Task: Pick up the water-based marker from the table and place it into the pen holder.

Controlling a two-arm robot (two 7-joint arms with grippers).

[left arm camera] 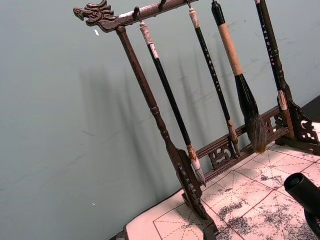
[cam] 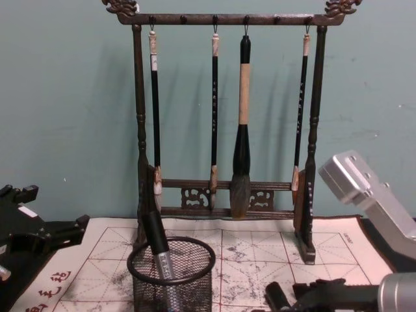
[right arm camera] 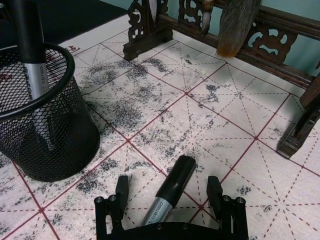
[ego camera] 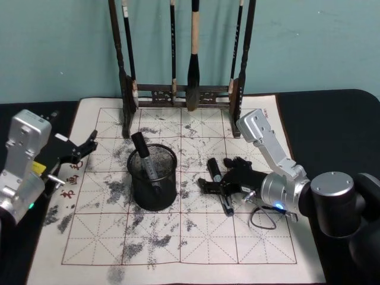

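Open mat [ego camera: 196, 231] between pen holder [ego camera: 145, 190] and marker [ego camera: 214, 169], brush rack [ego camera: 178, 92] standing behind

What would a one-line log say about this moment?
right gripper: fingers open astride marker | marker: lying on mat | pen holder: holds second marker | left gripper: parked at left

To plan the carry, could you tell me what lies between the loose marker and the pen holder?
Only bare, ink-stained mat, seen in the right wrist view.

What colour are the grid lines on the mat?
Red, on the cream mat; clearest in the right wrist view.
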